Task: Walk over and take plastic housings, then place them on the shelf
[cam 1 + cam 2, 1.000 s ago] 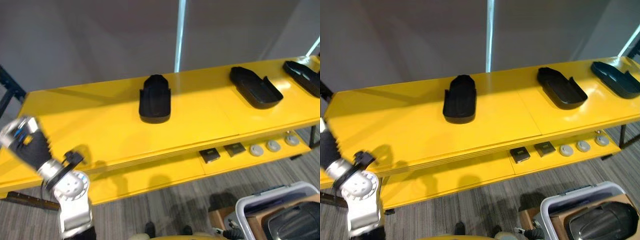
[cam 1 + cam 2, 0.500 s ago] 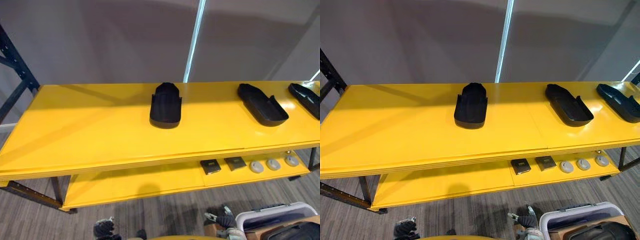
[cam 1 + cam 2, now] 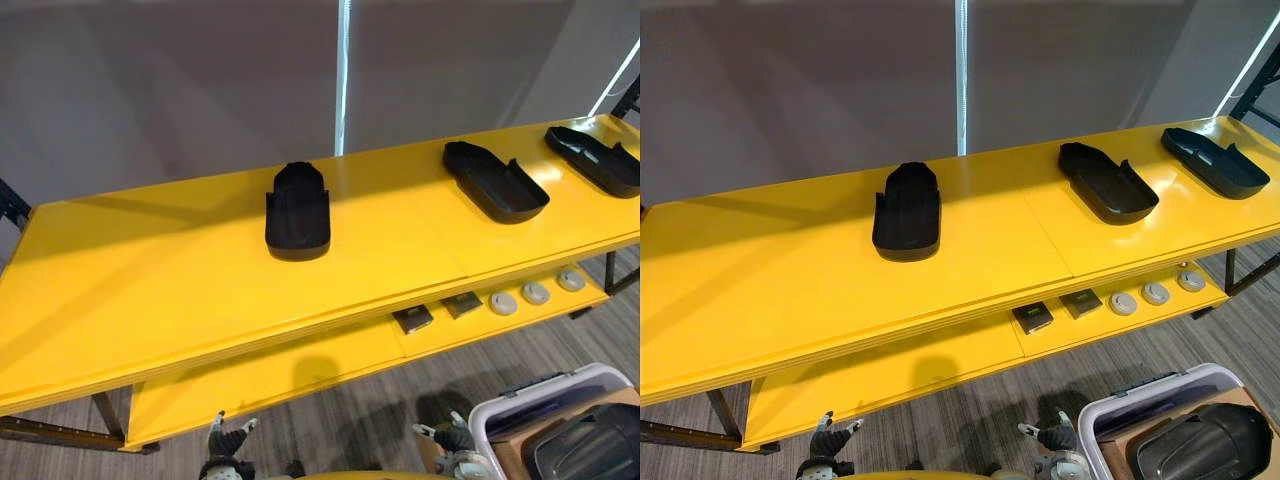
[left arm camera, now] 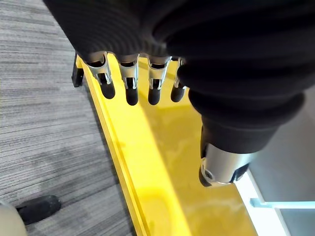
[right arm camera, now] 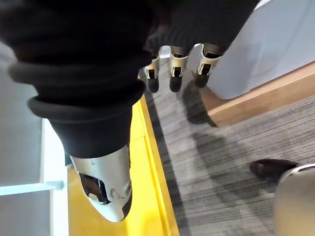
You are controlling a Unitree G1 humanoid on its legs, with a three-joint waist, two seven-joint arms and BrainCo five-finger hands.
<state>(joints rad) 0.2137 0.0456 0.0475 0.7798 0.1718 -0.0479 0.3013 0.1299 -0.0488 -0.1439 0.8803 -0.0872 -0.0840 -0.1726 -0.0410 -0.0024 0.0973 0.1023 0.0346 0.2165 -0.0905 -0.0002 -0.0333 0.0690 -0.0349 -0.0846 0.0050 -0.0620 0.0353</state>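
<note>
right eye view: the housing (image 3: pixel 1195 450) sits in the bin (image 3: pixel 1145 390) at near right, just beside your right hand (image 5: pixel 175 69); the left hand (image 4: pixel 131 81) is farther. both hang loose-fingered, empty.

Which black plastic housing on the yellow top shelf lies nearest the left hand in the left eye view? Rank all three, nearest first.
From the left hand, low at the view's bottom edge:
1. Short black plastic housing with a rounded end, middle of the yellow shelf.
2. Open black tray-shaped plastic housing, further right.
3. Long black plastic housing, at the shelf's far right end.
</note>
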